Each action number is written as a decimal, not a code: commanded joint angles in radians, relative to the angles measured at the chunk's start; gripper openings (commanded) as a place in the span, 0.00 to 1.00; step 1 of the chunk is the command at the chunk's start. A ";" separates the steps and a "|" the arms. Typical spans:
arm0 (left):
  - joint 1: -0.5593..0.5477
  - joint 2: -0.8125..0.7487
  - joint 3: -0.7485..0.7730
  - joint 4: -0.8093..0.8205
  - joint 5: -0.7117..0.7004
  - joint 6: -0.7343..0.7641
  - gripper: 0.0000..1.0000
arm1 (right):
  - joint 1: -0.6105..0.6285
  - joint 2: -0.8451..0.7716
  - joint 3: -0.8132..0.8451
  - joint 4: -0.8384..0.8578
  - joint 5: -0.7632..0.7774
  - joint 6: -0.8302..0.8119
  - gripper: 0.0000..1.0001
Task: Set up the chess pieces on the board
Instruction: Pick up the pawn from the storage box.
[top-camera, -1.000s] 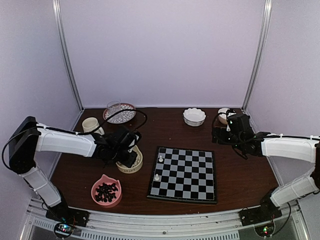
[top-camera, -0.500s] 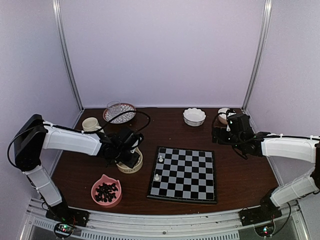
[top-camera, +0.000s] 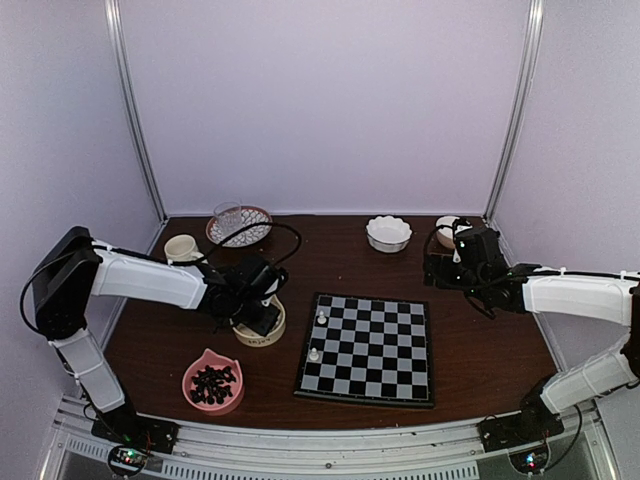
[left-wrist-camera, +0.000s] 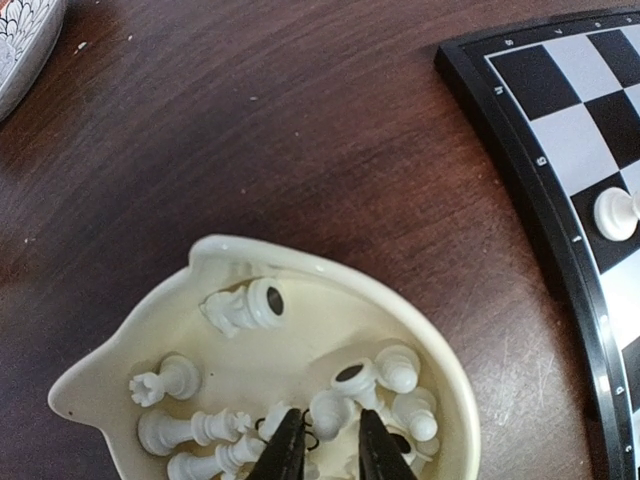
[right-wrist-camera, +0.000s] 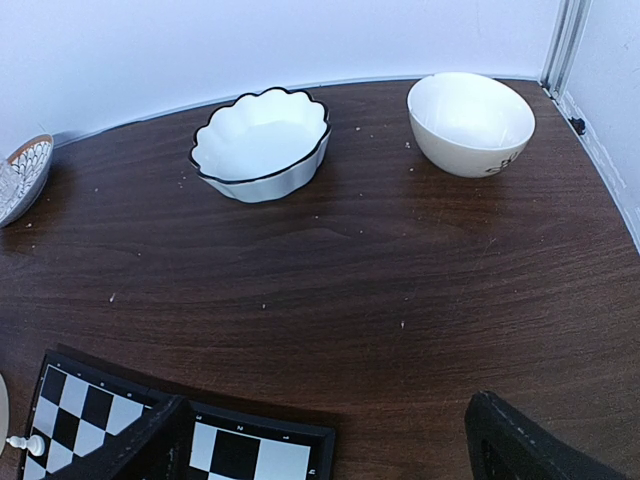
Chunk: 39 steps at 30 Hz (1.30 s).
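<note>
The board (top-camera: 380, 350) lies at the table's middle right, with two white chess pieces (top-camera: 321, 317) (top-camera: 314, 354) upright on its left columns. The other white pieces lie in a heap in a cream bowl (top-camera: 268, 335) left of the board. My left gripper (top-camera: 252, 312) reaches down into that bowl. In the left wrist view its jaws (left-wrist-camera: 330, 450) are nearly together around one white piece (left-wrist-camera: 330, 412) in the bowl (left-wrist-camera: 330, 275); the board's corner (left-wrist-camera: 560, 150) and a pawn (left-wrist-camera: 615, 212) show at right. My right gripper (top-camera: 440, 268) hovers open and empty above the table beyond the board's far right corner (right-wrist-camera: 325, 440).
A pink bowl of black pieces (top-camera: 213, 382) sits at front left. A scalloped white bowl (right-wrist-camera: 262, 145) and a plain cream bowl (right-wrist-camera: 470, 122) stand at the back right. A patterned plate (top-camera: 240, 227) with a glass and a cream cup (top-camera: 181, 248) stand at the back left.
My left arm has shifted slightly right over the cream bowl, its gripper staying in the bowl. The right arm has not moved.
</note>
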 joint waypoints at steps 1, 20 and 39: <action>0.009 0.021 0.033 -0.003 0.011 0.002 0.20 | 0.006 -0.001 0.013 -0.006 -0.002 0.004 0.98; 0.009 0.004 0.027 -0.003 -0.001 0.011 0.02 | 0.006 -0.003 0.013 -0.006 -0.004 0.003 0.97; -0.011 -0.249 -0.127 0.150 0.199 0.084 0.01 | 0.006 0.000 0.014 -0.005 -0.007 0.003 0.97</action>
